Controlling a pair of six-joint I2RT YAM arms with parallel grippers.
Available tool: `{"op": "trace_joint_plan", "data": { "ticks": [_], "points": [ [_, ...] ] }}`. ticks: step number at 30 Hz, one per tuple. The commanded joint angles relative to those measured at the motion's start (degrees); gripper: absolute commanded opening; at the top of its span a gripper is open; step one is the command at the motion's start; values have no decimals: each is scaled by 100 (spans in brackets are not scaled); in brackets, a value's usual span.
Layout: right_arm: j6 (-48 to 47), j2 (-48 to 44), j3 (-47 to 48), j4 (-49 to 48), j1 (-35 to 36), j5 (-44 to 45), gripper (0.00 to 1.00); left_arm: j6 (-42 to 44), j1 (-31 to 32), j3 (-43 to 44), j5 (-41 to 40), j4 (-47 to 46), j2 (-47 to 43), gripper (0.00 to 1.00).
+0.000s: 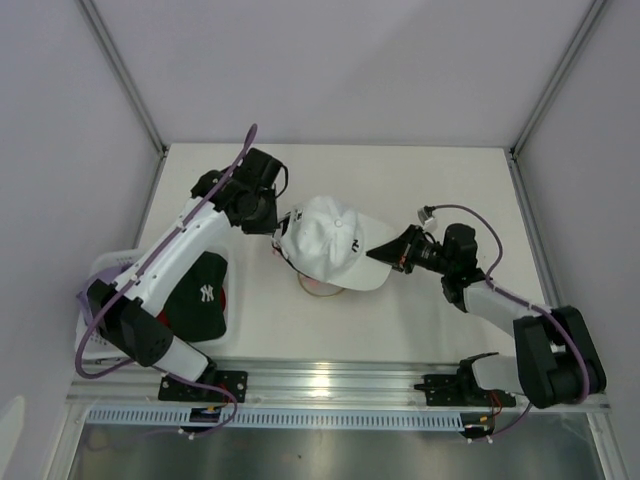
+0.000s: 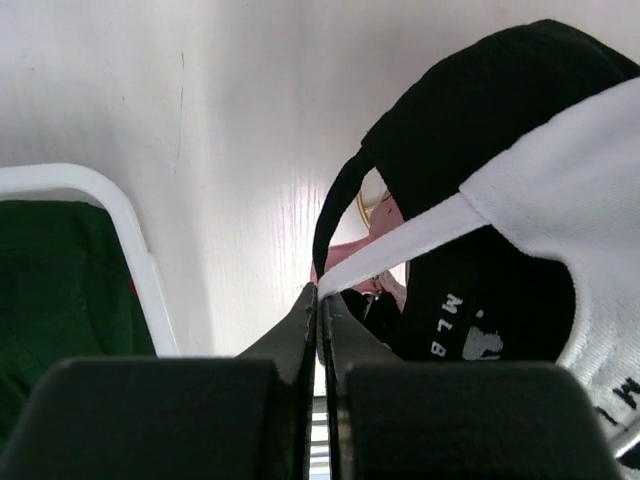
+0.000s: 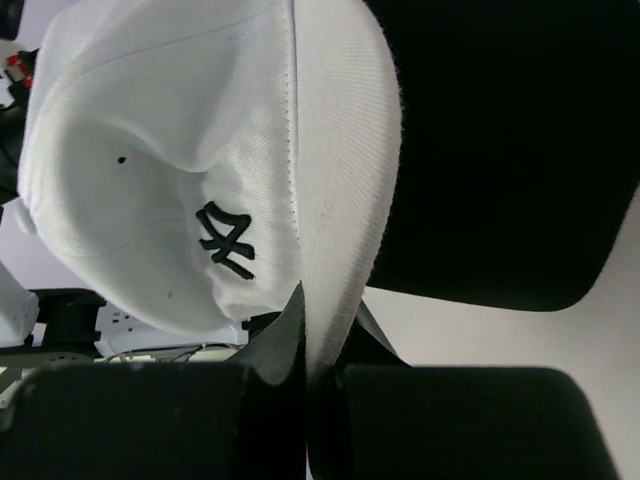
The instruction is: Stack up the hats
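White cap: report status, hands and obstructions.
Left hand shut on white cap back strap. Right hand shut on its brim. Cap is held up over mid-table. Basket off left, not in the way.

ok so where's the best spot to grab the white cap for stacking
Take the white cap by its thin ends: the stiff brim from the right, where the right end effector pinches it, and the rear strap from the left. The domed crown looks soft and too wide for jaws.
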State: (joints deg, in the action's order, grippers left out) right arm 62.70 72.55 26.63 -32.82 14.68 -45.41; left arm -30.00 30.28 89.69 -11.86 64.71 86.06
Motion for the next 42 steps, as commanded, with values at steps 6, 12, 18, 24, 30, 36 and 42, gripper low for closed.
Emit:
{"op": "trace_joint_plan", "data": {
  "ticks": [6,12,18,24,30,36,42],
  "points": [
    [-758,1480,254,337,-132,656,0,214,-462,-417,-520,16,350,1],
    [-1477,1464,518,1092,-132,805,0,135,-462,-1164,-282,-300,429,1],
    [-1857,1604,817,1603,-167,718,0,161,-462,-1174,-194,-362,429,1],
    [-2182,1307,1194,2331,-211,927,68,284,-462,-814,-150,-178,245,1],
    [-2762,480,1625,3571,-509,1227,100,354,-462,-585,131,-20,-115,17],
    [-3044,-329,2407,4379,-571,1350,99,337,-471,-304,184,253,-572,74],
    [-3158,-857,3242,4758,-545,1280,99,21,-883,-39,-308,648,-1379,99]
  ]
}}
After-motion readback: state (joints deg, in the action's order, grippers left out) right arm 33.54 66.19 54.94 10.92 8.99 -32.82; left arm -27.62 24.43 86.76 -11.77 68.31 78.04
